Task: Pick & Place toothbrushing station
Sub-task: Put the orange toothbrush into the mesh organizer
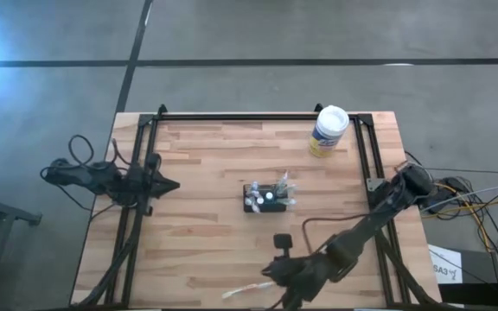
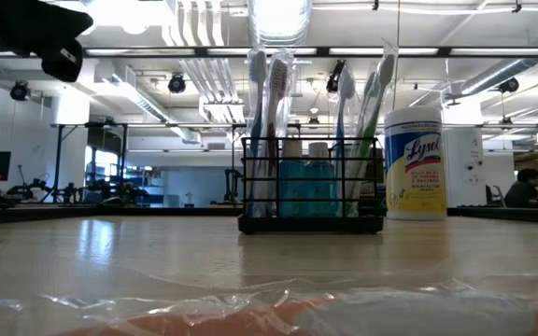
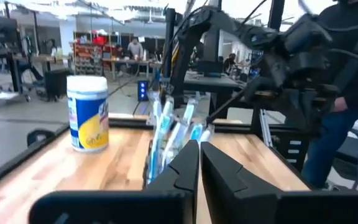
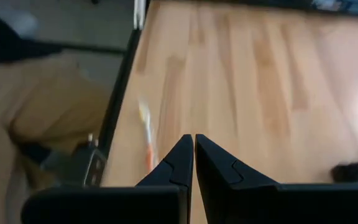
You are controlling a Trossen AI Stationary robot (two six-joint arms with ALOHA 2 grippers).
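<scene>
Right gripper (image 4: 194, 142) fingers pressed together, seemingly empty, above table (image 4: 260, 81)

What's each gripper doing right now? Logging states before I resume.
Left gripper: closed, holding nothing, at the table's left edge.
Right gripper: closed, holding nothing, near the front edge.

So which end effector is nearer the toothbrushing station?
Right end effector, just below the toothbrushing station in the high view; left end effector sits farther off, at the table's left edge.
</scene>
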